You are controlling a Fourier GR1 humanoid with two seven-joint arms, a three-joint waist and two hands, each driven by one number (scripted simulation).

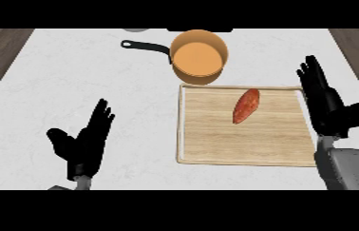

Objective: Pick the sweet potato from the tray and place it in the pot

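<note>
Resting open at lower left, the left hand [84, 142] is holding its fingers straight and slightly spread. The right hand [324, 101] is hovering at the tray's [210, 144] right edge, fingers straight, together. The sweet potato [246, 105] is lying on the tray, near the pot [199, 57].

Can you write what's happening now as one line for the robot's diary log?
sweet potato: lying on tray | pot: beyond tray | right hand: open, at tray's right edge | left hand: open, resting left
</note>
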